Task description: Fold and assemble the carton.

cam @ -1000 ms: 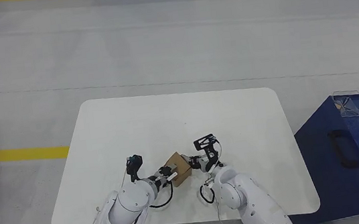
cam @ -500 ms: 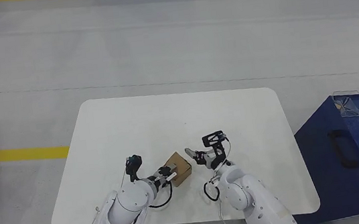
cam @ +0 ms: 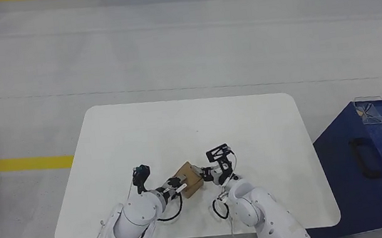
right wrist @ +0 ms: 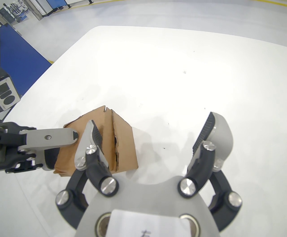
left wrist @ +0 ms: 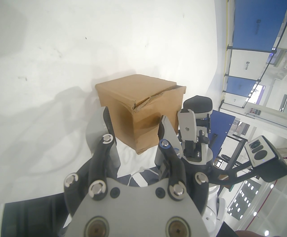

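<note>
Plainly, the small brown corrugated-cardboard carton [cam: 190, 179] stands folded into a cube, with one upper edge crumpled and slightly gaping where a flap meets the side. Under the carton spreads the white round-cornered table [cam: 249, 122], whose robot-side edge runs near the carton. At the carton's left is the left gripper [left wrist: 134, 116], grey with black ribbed pads. Its fingers [left wrist: 109, 125] are apart and straddle a vertical corner of the carton, though I cannot tell whether the pads press the cardboard. At the carton's right is the right gripper [right wrist: 152, 128], with its fingers spread wide. One finger [right wrist: 94, 134] lies against the carton's creased face beside a slit between two flaps, while the other finger hangs well clear of the carton over bare tabletop. Well to the carton's right, off the table, stands a dark blue cabinet [cam: 368, 162] with a clear plastic box [cam: 373, 107] on its top. Well to the carton's left, a yellow floor stripe [cam: 17, 164] runs across the grey floor.
</note>
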You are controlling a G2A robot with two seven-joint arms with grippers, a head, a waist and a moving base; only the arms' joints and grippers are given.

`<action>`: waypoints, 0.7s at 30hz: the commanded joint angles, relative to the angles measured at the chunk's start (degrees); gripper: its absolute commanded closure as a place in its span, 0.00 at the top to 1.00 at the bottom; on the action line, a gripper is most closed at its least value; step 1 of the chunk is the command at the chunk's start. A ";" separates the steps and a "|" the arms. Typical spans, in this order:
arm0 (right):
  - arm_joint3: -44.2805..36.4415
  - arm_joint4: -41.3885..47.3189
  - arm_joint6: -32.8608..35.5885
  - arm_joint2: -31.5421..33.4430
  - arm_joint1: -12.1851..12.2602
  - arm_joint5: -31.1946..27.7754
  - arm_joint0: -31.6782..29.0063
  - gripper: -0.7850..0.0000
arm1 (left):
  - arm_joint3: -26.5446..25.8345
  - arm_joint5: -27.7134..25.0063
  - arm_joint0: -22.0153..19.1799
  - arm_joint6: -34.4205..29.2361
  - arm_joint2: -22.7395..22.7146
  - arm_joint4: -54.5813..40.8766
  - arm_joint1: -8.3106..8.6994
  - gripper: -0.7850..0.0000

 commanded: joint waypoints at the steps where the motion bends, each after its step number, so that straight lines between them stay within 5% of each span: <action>1: 0.49 -0.01 0.12 -0.28 -0.09 0.25 0.31 1.00 | -0.04 -0.03 0.03 -0.08 -0.02 -0.11 0.04 0.49; 11: 2.24 0.72 2.66 -1.08 -0.50 2.13 1.85 1.00 | -0.16 -0.35 0.21 -0.20 -0.18 -0.14 0.29 0.53; 13: 2.35 0.92 2.87 -1.24 -0.58 2.27 2.08 1.00 | -0.61 -0.50 0.41 0.10 -0.50 -0.17 0.37 0.64; 16: 2.15 1.23 2.83 -1.19 -0.64 2.49 2.19 1.00 | -2.16 -0.56 1.21 0.86 -1.56 -0.01 0.59 0.97; 21: 0.17 1.81 0.96 0.51 -0.36 2.48 1.25 1.00 | -8.07 -2.44 4.39 3.26 -4.19 2.06 1.28 1.00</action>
